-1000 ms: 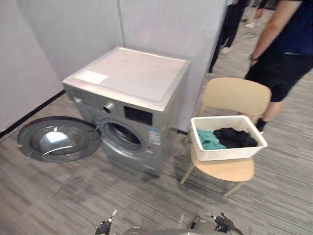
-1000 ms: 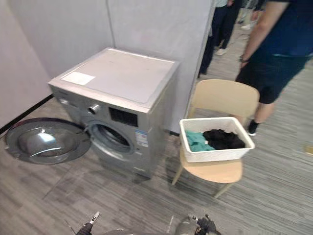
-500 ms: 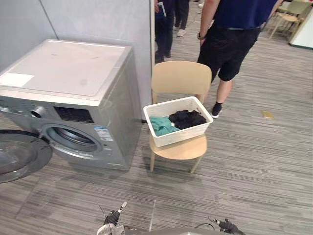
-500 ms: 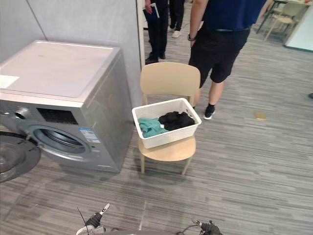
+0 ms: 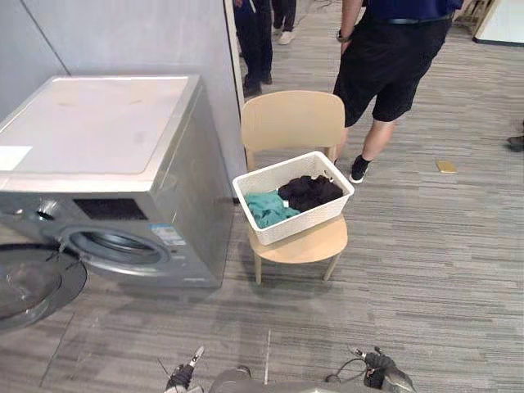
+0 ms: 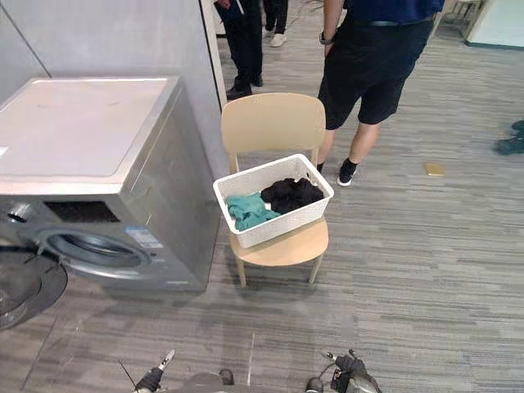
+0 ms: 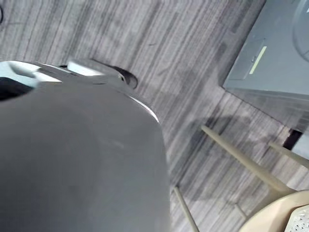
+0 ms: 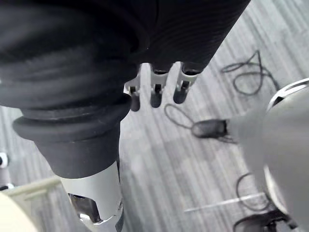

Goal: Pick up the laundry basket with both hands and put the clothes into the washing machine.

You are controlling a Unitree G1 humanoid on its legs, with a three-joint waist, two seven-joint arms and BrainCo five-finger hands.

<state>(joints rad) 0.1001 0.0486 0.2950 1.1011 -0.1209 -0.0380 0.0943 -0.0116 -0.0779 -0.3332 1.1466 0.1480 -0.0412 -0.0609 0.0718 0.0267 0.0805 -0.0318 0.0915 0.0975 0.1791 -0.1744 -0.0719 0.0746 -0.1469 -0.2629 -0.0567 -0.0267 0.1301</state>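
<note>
Left eye view: a white laundry basket [image 5: 304,221] sat on the seat of a beige chair [image 5: 291,123], just beside a silver washing machine [image 5: 123,164], with teal and black clothes [image 5: 288,199] inside it. The seat probably raised the basket to arm height, and the machine's door [image 5: 33,282] lay swung open, likely ready for loading. A person [image 5: 393,65] stood behind the chair. Left wrist view: chair legs and the machine's base over grey floor [image 7: 145,48]; the left hand's state could not be told. Right wrist view: the right hand [image 8: 155,84] hung above the floor, fingers loose and straight, grasping nothing
</note>
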